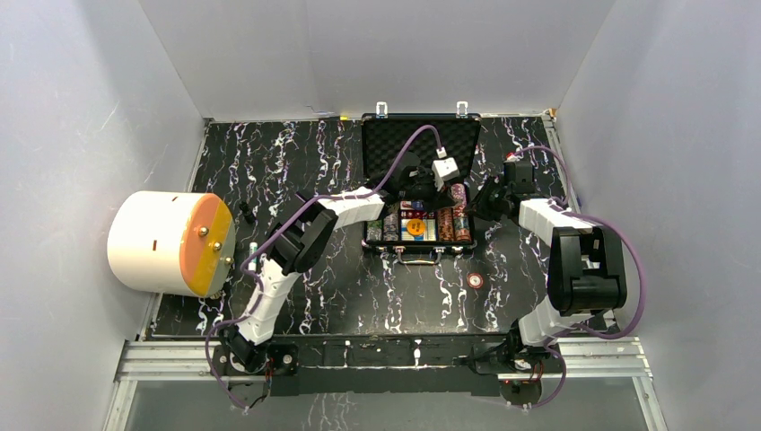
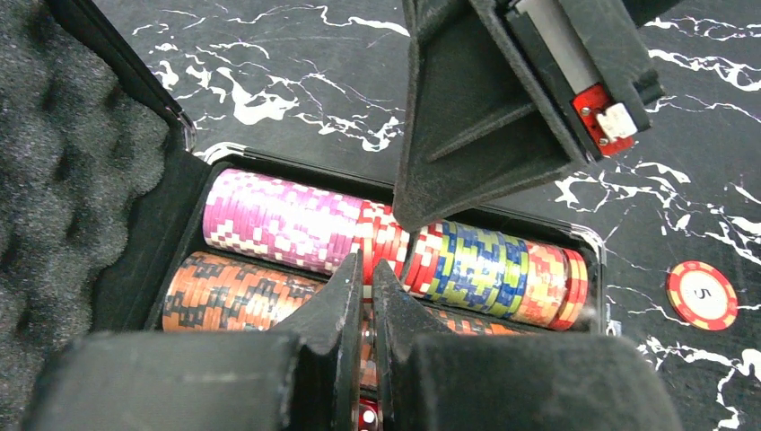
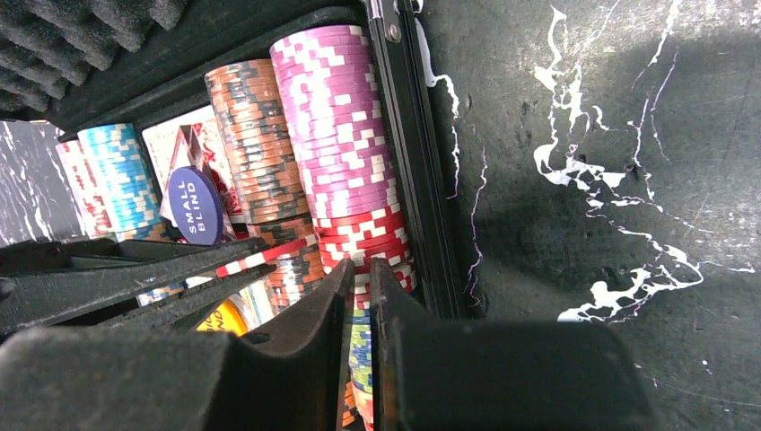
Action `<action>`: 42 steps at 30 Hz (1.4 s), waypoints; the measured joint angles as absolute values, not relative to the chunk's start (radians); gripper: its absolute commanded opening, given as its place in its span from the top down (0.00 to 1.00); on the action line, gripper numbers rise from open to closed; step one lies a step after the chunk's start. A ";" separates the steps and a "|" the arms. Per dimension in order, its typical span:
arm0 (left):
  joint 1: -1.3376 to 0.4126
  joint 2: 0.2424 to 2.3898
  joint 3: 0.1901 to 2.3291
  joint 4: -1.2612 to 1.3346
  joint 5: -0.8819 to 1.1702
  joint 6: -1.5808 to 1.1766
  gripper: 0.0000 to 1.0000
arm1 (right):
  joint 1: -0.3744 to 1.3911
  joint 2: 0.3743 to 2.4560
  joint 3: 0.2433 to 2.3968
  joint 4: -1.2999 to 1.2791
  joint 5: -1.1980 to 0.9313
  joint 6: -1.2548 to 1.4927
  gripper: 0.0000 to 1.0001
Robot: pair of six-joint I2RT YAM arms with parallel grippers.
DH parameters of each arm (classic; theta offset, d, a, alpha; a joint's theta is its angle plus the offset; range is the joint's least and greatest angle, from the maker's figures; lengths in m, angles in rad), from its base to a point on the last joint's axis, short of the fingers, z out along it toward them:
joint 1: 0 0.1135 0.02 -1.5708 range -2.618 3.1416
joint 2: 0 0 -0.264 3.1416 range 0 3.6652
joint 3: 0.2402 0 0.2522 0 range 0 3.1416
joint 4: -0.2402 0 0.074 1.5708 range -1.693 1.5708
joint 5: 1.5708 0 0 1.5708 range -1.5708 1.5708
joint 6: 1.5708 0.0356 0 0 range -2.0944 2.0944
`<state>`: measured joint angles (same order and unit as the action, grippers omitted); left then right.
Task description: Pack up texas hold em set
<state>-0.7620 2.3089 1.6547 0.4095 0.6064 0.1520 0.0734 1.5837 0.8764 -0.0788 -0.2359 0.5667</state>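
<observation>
The black briefcase [image 1: 420, 255] lies open at the back centre, with its foam lid [image 1: 422, 144] raised. Rows of poker chips [image 2: 269, 220] fill its tray. My left gripper [image 2: 369, 267] hovers over the rows, shut on a red-and-white chip [image 3: 269, 255]. A red die [image 2: 366, 415] shows below its fingers. My right gripper [image 3: 360, 268] comes in from the right. Its jaws stand a narrow slit apart and hold nothing, their tips set into the red chips [image 3: 363, 233] of the outer row. A blue "small blind" button [image 3: 195, 205] and a yellow button [image 1: 415, 227] lie among the chips.
One loose red chip [image 1: 475, 280] lies on the black marbled table [image 1: 359, 296] in front of the case. A big white drum with an orange face [image 1: 170, 242] stands at the left edge. White walls close in the back and both sides.
</observation>
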 measured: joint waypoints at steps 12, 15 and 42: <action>-0.762 2.275 1.607 0.434 0.658 0.142 1.00 | 0.072 1.583 0.873 -0.078 -0.247 0.548 0.85; -0.762 2.273 1.603 0.432 0.671 0.154 1.00 | 0.073 1.583 0.873 -0.079 -0.251 0.544 0.85; -0.784 2.294 1.622 0.427 0.655 0.268 1.00 | 0.073 1.583 0.874 -0.091 -0.244 0.542 0.83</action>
